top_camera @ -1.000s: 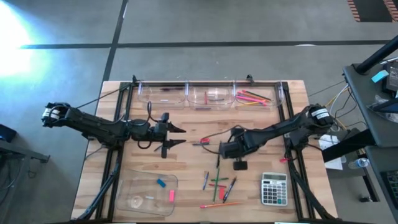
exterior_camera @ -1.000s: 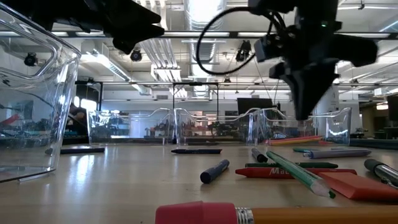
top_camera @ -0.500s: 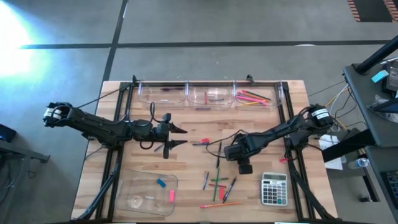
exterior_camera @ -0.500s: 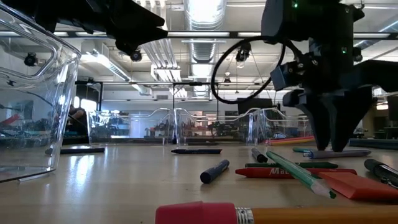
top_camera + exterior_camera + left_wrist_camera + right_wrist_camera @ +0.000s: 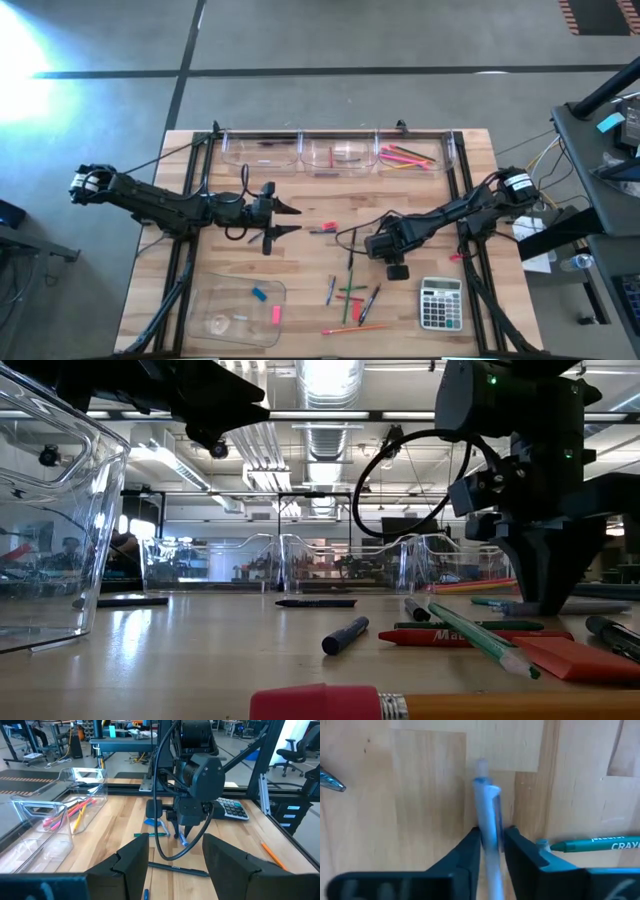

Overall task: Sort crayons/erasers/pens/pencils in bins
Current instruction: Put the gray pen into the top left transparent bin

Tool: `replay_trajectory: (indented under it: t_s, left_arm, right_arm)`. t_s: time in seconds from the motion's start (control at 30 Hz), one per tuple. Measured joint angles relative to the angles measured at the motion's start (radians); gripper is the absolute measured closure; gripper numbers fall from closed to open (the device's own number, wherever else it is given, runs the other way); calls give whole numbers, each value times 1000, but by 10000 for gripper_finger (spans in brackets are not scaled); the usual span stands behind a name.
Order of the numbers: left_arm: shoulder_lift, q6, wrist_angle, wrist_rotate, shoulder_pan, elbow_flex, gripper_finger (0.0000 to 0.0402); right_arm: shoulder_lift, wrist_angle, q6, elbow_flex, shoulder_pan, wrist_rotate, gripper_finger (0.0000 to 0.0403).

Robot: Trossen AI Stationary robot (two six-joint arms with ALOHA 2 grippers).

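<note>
The slim pale-blue plastic pen [image 5: 487, 815] lies flat on the wooden table [image 5: 300, 250], in the loose pile ahead of the grey calculator [image 5: 440, 303]. My right gripper [image 5: 491, 845] is down on it, the pen's long axis running straight out between the two dark fingers [image 5: 470, 847], which sit close on either side and are still closing around it, not yet pinching it. The left gripper [image 5: 172, 857] hangs with its jaws spread, well apart. The row of clear rectangular tubs [image 5: 340, 153] lies across the table's far edge, so I'd lift and carry that way.
</note>
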Motion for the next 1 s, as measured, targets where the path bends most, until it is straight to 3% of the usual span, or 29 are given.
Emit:
replay_trajectory:
  t_s: [0.23,0.73,1.0]
  left_arm:
    - [0,-1,0,0,0,0,230]
    - [-1,-1,0,0,0,0,230]
    - [-1,0,0,0,0,0,230]
  right_arm:
    - [0,-27,-10,22,-1,26,382]
    - [6,-126,-21,188,-1,45,384]
    - [-78,-60,-24,203,-5,152,398]
